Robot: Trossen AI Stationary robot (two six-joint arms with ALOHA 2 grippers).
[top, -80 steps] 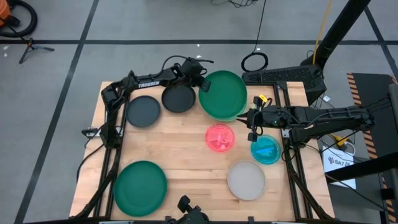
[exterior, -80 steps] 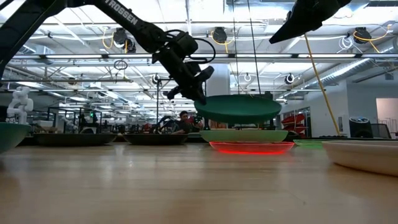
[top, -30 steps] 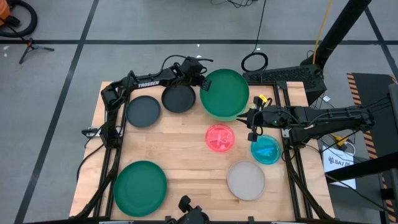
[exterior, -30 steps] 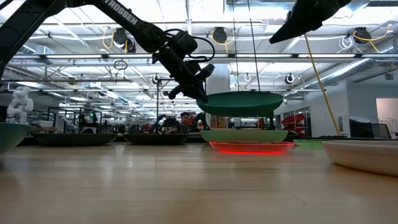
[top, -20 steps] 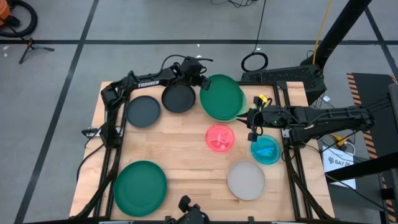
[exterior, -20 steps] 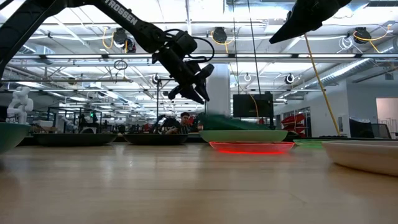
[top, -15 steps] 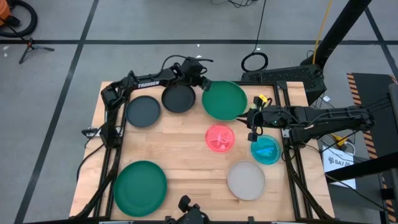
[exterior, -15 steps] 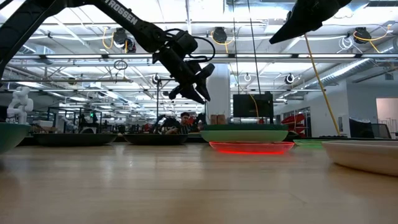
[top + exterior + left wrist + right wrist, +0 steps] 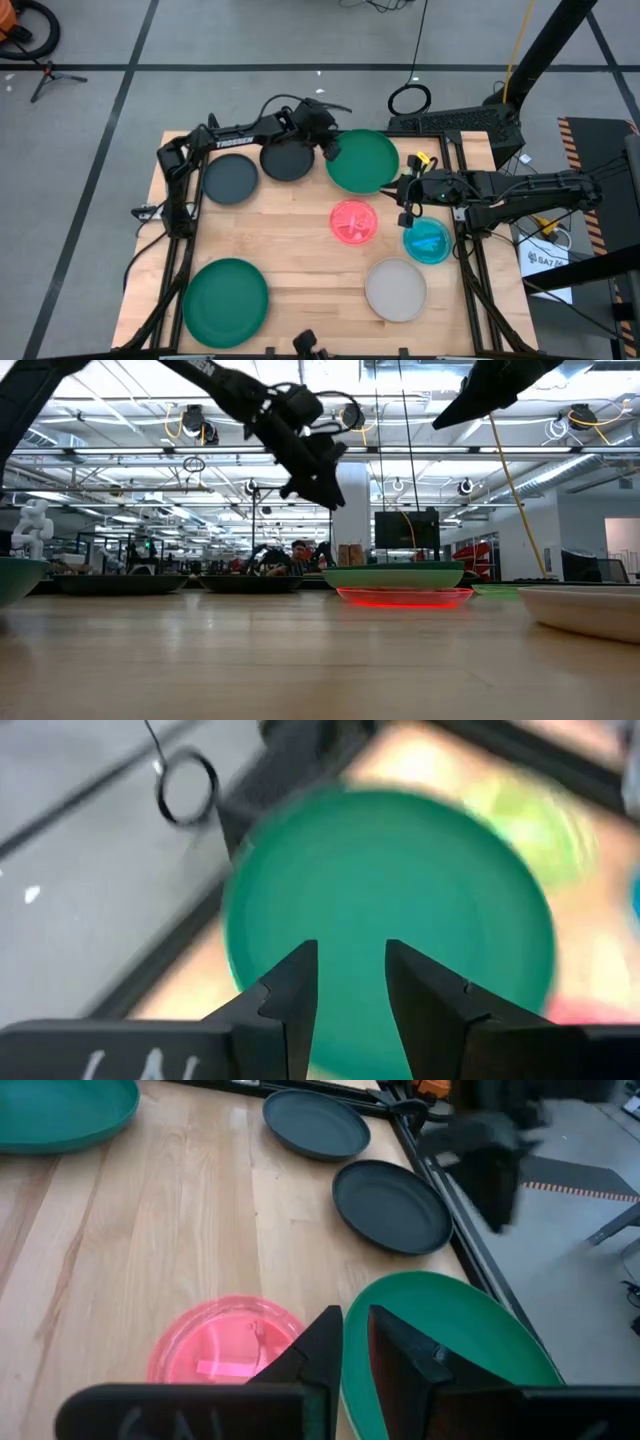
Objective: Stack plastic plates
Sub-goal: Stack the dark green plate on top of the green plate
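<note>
High view: left gripper (image 9: pixel 328 147) at the rim of the big green plate (image 9: pixel 362 160), which sits on a light green plate (image 9: pixel 388 187) at the table's far edge. Right gripper (image 9: pixel 404 205) waits near the blue plate (image 9: pixel 428 240).

Low view: green plate down flat, left gripper above it.

Left wrist view: fingers (image 9: pixel 290 995) apart, empty.

Right wrist view: fingers nearly together, empty.

Looks like release done; next, fetch another plate, maybe the pink plate (image 9: pixel 354 221).

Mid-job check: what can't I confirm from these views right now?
- What lies under the big green plate: high view, plate covers it; left wrist view blurred.
- Plates' far parts: low view, only edge-on rims show.
- Right gripper state: the fingers' gap is narrow, cannot tell.
- Pink plate contents: too small.
</note>
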